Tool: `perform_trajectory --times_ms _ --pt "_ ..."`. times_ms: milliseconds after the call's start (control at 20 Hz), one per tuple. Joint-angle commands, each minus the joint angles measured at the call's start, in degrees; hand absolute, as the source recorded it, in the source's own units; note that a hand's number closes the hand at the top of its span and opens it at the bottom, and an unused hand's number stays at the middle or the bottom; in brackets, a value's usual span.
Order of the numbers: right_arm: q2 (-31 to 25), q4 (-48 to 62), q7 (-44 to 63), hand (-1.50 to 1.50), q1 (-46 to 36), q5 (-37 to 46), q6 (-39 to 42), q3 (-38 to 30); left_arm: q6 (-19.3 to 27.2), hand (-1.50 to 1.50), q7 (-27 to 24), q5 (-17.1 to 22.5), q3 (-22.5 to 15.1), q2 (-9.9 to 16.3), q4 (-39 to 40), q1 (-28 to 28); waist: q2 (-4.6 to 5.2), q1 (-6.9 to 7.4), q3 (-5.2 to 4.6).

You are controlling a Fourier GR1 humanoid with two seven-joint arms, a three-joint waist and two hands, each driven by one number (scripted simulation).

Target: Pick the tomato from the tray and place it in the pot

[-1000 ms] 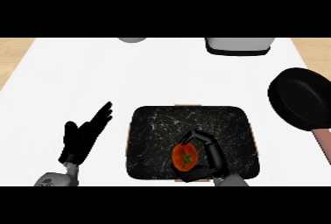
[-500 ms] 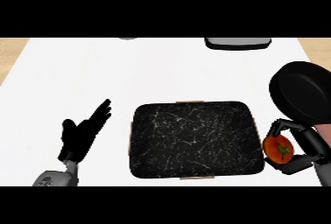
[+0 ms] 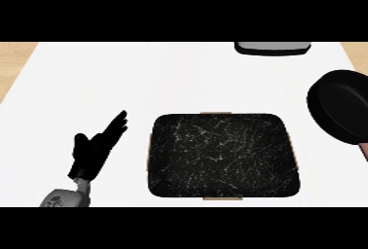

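You have no tomato in sight: the tray [image 3: 223,158] shows only its dark marbled floor, and nothing red lies on the counter [image 3: 144,82] or in the part of the pot [image 3: 343,108] that shows at the right edge. Your right hand is out of view too, so you cannot tell whether it has hold of the fruit; it may be carrying it beyond the frame, but that is only a guess.

Your left hand [image 3: 97,148] rests open beside the tray's left side, fingers straight and holding nothing.

Treat a tomato as light, round, smooth-skinned and soft: it will roll and can bruise. Curl the fingers round its widest part, thumb opposite, rather than pinching at the stem end. Lower it close to the pot's floor before letting go.

A grey container [image 3: 273,47] sits at the counter's far edge.
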Motion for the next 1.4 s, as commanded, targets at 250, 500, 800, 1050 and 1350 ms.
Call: perform_trajectory --times_ms 250,500,800,1050,1350 --pt "-10.61 5.88 -13.28 1.5 -2.93 0.13 10.11 -3.59 -0.74 0.0 0.91 -0.2 -1.0 -0.34 -0.11 -1.04 -0.21 1.44 0.08" --pt "-13.11 7.2 -13.78 1.5 -5.66 2.32 9.0 -3.04 -1.14 0.0 -0.08 -0.66 -0.56 0.13 1.67 -2.54 0.16 2.55 -0.15" --pt "-15.15 6.05 -13.41 1.5 -9.71 6.74 8.09 -0.16 -1.64 0.0 -0.21 -0.41 -1.86 -1.28 1.53 -1.55 -0.13 3.83 -0.42" --pt "-13.2 6.91 -14.26 1.5 -13.06 12.47 4.7 3.49 -2.0 0.0 1.56 0.29 -0.61 -0.75 1.55 -4.4 -0.11 3.64 -0.48" --pt "-6.49 6.7 -12.3 1.5 -19.74 21.17 -3.65 8.58 -1.64 0.0 -0.95 -1.26 -1.12 -0.62 2.74 -1.75 -0.37 3.47 -0.63"
